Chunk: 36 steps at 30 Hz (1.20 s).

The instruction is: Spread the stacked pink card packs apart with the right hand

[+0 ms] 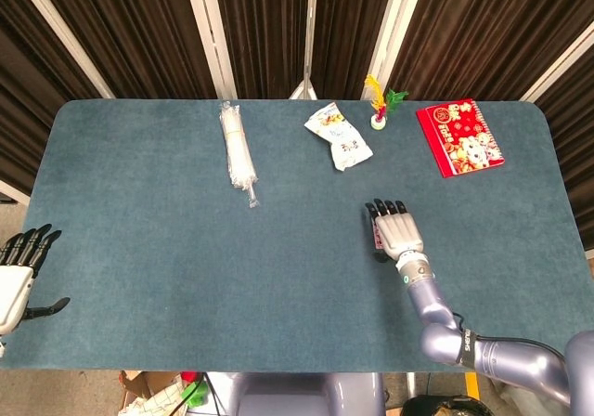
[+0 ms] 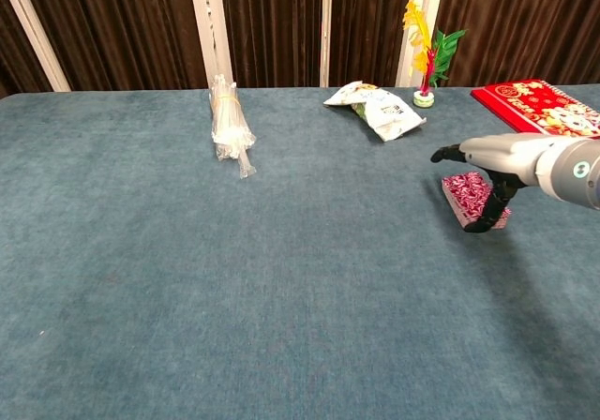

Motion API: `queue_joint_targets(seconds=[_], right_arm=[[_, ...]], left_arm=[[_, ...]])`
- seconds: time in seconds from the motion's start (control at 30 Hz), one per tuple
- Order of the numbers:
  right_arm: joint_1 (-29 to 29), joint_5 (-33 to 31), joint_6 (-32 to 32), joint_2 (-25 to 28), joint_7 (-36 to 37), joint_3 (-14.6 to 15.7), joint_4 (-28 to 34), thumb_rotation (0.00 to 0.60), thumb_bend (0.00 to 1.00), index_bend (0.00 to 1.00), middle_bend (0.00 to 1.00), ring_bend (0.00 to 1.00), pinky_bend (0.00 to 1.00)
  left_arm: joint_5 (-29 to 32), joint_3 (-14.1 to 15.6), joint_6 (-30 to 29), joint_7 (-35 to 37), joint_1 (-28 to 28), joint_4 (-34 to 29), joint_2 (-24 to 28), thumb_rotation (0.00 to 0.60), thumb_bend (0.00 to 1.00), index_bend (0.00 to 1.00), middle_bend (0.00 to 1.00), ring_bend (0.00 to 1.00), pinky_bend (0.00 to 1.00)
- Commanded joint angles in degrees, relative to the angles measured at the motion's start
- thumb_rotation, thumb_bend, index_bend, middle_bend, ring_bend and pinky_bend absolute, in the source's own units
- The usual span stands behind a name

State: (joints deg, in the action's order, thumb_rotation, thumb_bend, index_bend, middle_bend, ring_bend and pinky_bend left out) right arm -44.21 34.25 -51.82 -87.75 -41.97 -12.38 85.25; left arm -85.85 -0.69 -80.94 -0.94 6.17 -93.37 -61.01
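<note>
The stack of pink card packs [image 2: 466, 195] lies on the blue table right of centre. In the head view only its left edge [image 1: 377, 235] peeks out from under my right hand [image 1: 397, 233]. That hand [image 2: 497, 162] is spread flat just above the stack, fingers pointing away from me, and its thumb reaches down past the stack's near left corner. Whether the palm touches the top pack cannot be told. My left hand [image 1: 14, 281] hangs open over the table's left edge, holding nothing.
A plastic-wrapped bundle [image 1: 238, 154] lies at the back left. A snack bag [image 1: 340, 136] and a small toy flower [image 1: 380, 105] sit behind the stack. A red booklet [image 1: 459, 137] lies at the back right.
</note>
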Motion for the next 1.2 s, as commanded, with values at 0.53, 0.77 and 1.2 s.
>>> queue_joint_targets(seconds=[0.53,0.77,1.2], right_arm=[[-2.25,-1.45,1.49,-1.81,2.54,1.95,-6.78,0.6,0.26,0.1,0.08,0.0,0.0],[-2.53,-1.54,1.59,-2.14,3.3,2.47,-7.79,0.6,0.26,0.19,0.18,0.0,0.0],[-2.71,-1.08,1.17,-2.38,4.83,2.97,-8.03,0.6,0.26,0.48,0.39,0.15,0.0]], left_arm=[[0.45,0.07,0.42,-0.16,0.16,-0.33,0.09,0.6,0.0,0.0,0.0,0.0,0.0],[0.57,0.05,0.52,0.03,0.22,-0.35,0.12,0.6,0.0,0.0,0.0,0.0,0.0],[0.47,0.09,0.27,-0.01,0.18,-0.38,0.11,0.6,0.0,0.0,0.0,0.0,0.0]])
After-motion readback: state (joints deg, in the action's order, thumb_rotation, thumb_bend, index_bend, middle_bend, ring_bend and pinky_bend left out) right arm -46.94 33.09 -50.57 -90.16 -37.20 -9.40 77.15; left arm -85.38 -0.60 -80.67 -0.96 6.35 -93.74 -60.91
